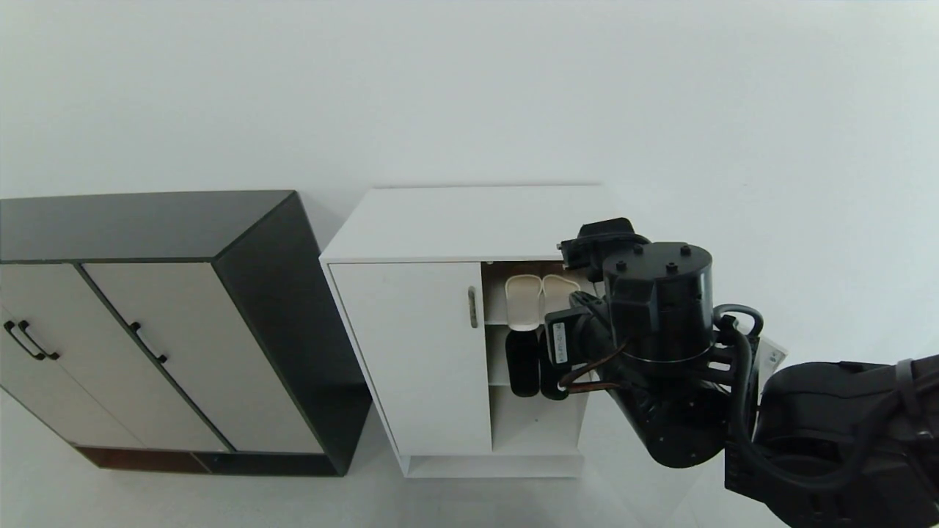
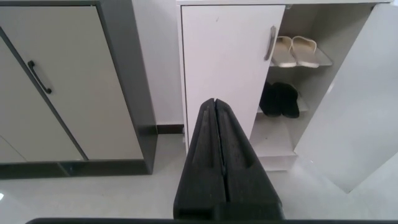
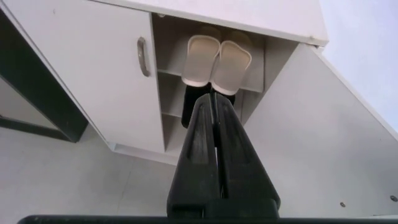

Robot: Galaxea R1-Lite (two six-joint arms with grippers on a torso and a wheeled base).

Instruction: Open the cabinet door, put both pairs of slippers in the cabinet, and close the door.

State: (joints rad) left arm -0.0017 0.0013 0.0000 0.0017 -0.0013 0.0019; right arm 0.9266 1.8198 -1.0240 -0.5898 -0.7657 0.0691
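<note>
Right wrist view: slippers (image 3: 217, 59) beyond fingers (image 3: 200, 143)

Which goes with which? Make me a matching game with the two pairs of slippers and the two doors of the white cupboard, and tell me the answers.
Things:
1. cream-white pair of slippers
2. black pair of slippers
3. white cabinet's left door with the metal handle
4. white cabinet's right door

Places or states:
A. swung open
B. on the top shelf
C. shut
D. on the middle shelf

Pairs: 1-B, 2-D, 3-C, 4-A.
</note>
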